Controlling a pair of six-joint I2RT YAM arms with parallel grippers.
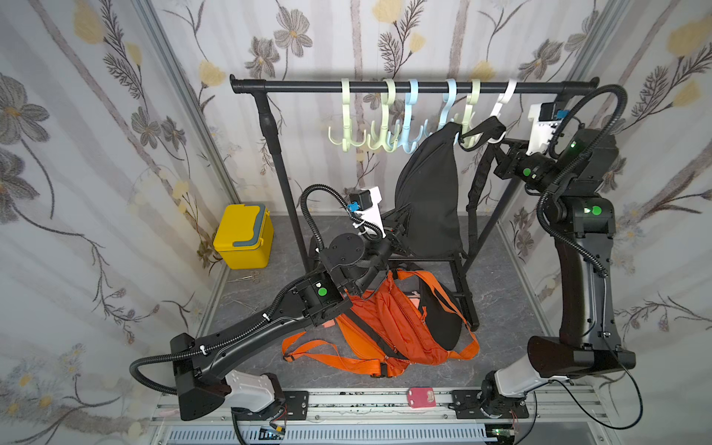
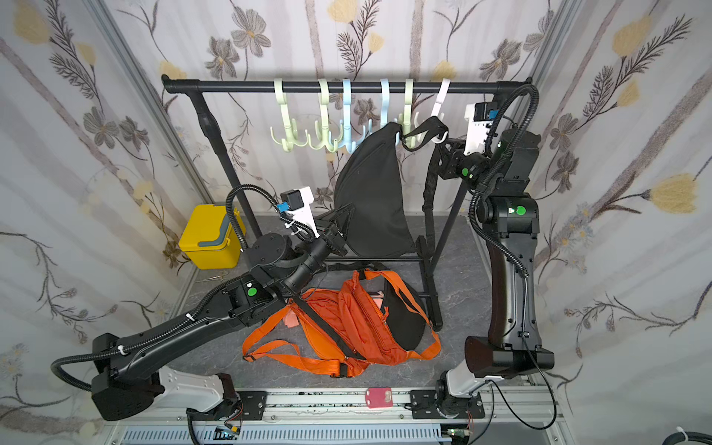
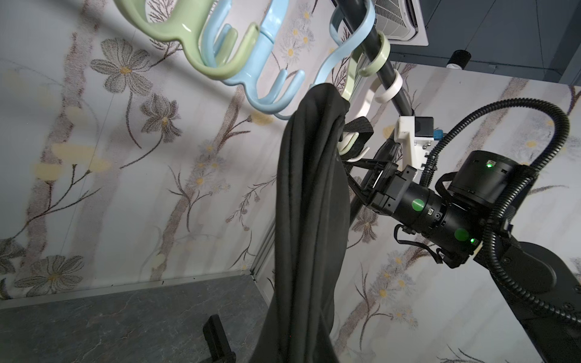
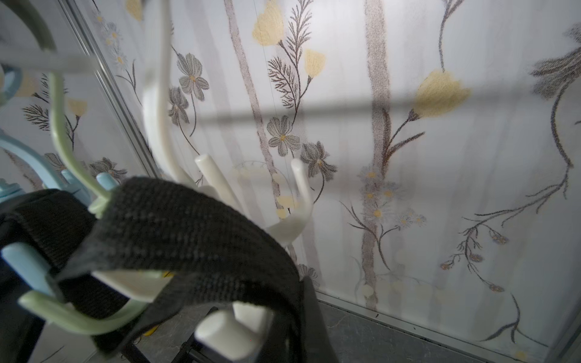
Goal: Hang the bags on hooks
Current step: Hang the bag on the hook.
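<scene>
A black bag (image 1: 429, 192) hangs below the black rail (image 1: 308, 86), its top by a green hook (image 1: 473, 115). Its strap (image 1: 481, 129) runs from the bag's top across that green hook to the white hook (image 1: 504, 101). In the right wrist view the strap (image 4: 188, 226) lies over prongs of the white hook (image 4: 220, 185). My right gripper (image 1: 501, 150) sits just right of the white hook, shut on the strap; its fingers are hidden. My left gripper (image 1: 400, 227) is open at the bag's lower left edge. In the left wrist view the bag (image 3: 308, 204) drapes down in folds.
Several more green and blue hooks (image 1: 385, 131) hang on the rail to the left. An orange bag (image 1: 385, 327) lies on the floor under the left arm. A yellow box (image 1: 244, 237) stands at the back left. The rack's legs (image 1: 468, 293) cross the floor.
</scene>
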